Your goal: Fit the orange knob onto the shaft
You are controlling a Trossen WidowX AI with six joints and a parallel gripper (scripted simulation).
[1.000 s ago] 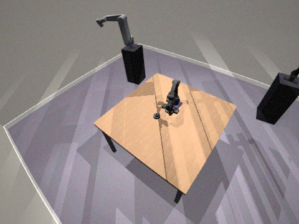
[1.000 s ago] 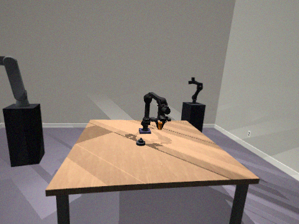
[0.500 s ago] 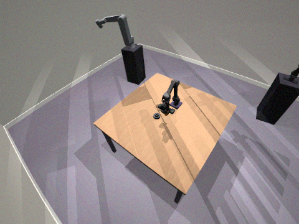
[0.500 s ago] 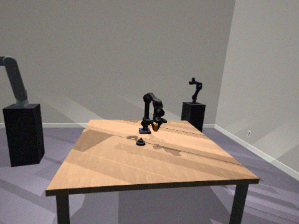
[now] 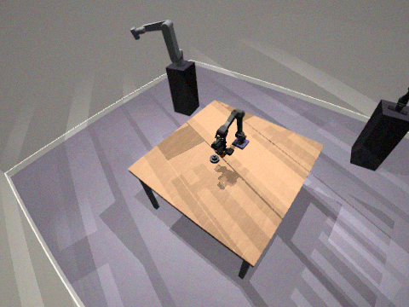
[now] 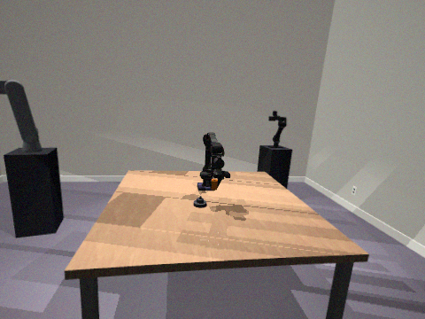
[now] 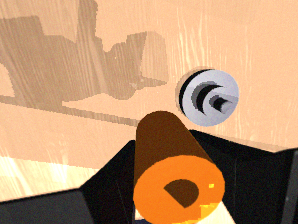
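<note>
The orange knob (image 6: 214, 183) (image 7: 167, 145) is held between the fingers of my gripper (image 7: 162, 140), which is shut on it. In the wrist view the knob's near end face shows a dark D-shaped hole. The gripper and knob are in the air above the table, short of the pedestal. The round pedestal (image 5: 214, 159) (image 6: 200, 203) (image 7: 192, 102) stands on the table with its dark shaft (image 7: 220, 104) on top. In the wrist view the pedestal is up and to the right of the knob, apart from it. The shaft's flat side cannot be made out.
The wooden table (image 5: 183, 188) (image 6: 146, 244) carries my arm's base plate (image 5: 241, 144), behind the pedestal in the exterior view. Shadows of the arm fall on the table top. Two other arms on black stands (image 5: 183, 89) (image 5: 377, 136) are off the table.
</note>
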